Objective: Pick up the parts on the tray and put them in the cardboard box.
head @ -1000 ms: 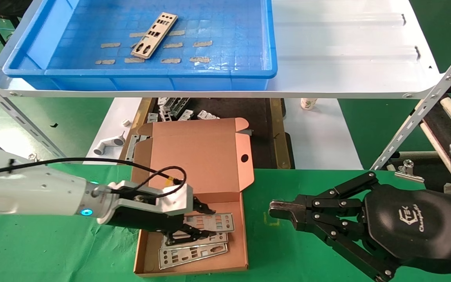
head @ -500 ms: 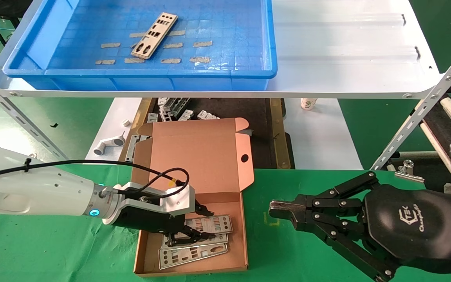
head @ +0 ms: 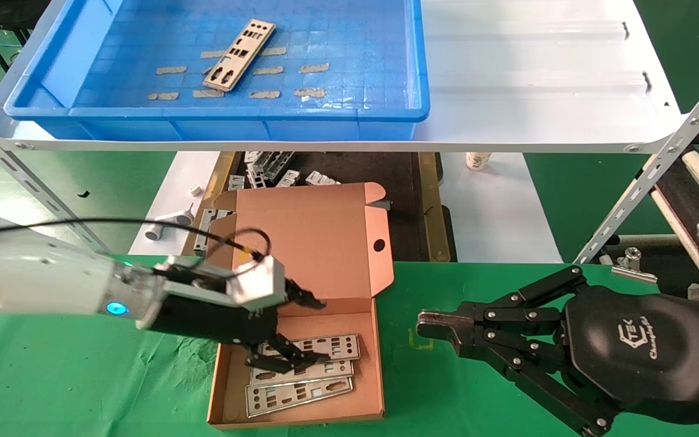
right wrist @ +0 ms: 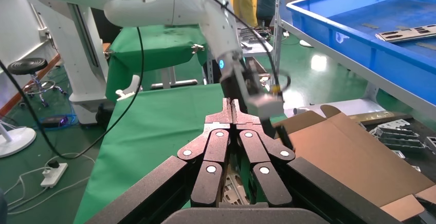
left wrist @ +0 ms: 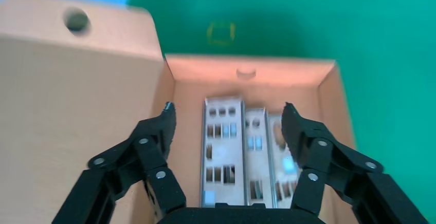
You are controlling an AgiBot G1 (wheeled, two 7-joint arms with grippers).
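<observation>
Silver punched-metal plates (head: 304, 367) lie three deep in a shallow brown corrugated cardboard box (head: 226, 388) on a green cloth (head: 82, 388), as the robot's left gripper (head: 301, 331) hangs just above them with its black fingers (left wrist: 154, 142) spread wide and empty.

Seen from the head camera, the box sits near 6 o'clock with its hinged lid (head: 307, 243) folded back toward 12, a round hole (head: 379, 245) in the side flap. One more flat silver plate (head: 239, 54) rests at 11 o'clock in the large bright-blue plastic tray (head: 386, 112), which stands on a white shelf board (head: 537, 73), among short tan tape strips (head: 264, 94). At 4 o'clock, the right gripper (head: 431, 328) is parked over the cloth, well apart from the box, its fingers pressed together on nothing.
</observation>
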